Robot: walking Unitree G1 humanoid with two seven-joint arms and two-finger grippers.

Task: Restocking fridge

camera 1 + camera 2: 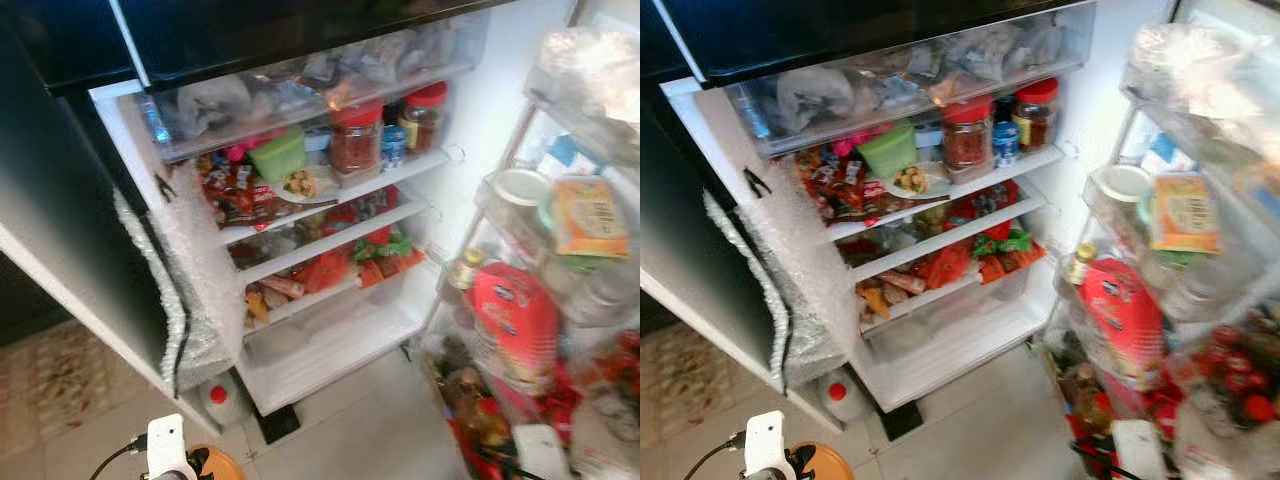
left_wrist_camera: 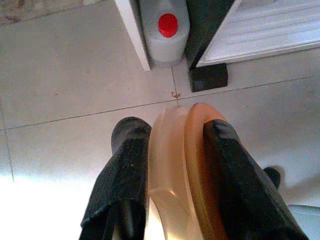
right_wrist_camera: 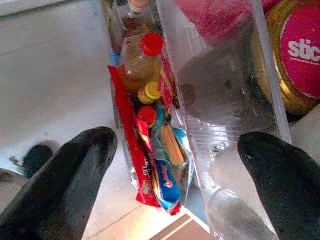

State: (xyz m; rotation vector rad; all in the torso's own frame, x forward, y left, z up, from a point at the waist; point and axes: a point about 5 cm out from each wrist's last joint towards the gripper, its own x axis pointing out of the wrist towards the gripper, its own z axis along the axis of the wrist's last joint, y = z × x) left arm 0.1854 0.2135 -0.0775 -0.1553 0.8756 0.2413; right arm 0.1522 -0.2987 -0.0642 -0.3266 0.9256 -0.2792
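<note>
While you are facing the open white fridge (image 1: 330, 350), your left pincer (image 2: 172, 165) is hanging low over the pale tiled floor (image 2: 65, 75), its two black fingers (image 2: 120, 170) closing on the edge of a translucent orange-amber plastic disc (image 2: 177, 165), which is standing on edge between them. Just beyond that disc, a white plastic jug with a red cap (image 2: 167, 30) is sitting on the floor against the fridge's lower front corner, beside a black foot of the cabinet (image 2: 207, 77). Open tile is lying between the pincer and that corner.

Your right pincer (image 3: 172, 170) is spreading wide and holding nothing, hovering beside the clear plastic door bin (image 3: 220, 115), whose rim is running between its fingers. A packed row of red packets and small bottles (image 3: 150, 145) is filling the lower door pocket beside it.

Inside, two red-lidded glass jars (image 1: 357, 138) and a green plastic tub (image 1: 278, 155) are crowding the upper shelf up to its front edge. The bottom white shelf (image 1: 320, 340) is showing bare room. On the door, a big red plastic bag (image 1: 515, 325) is bulging past its bin.
</note>
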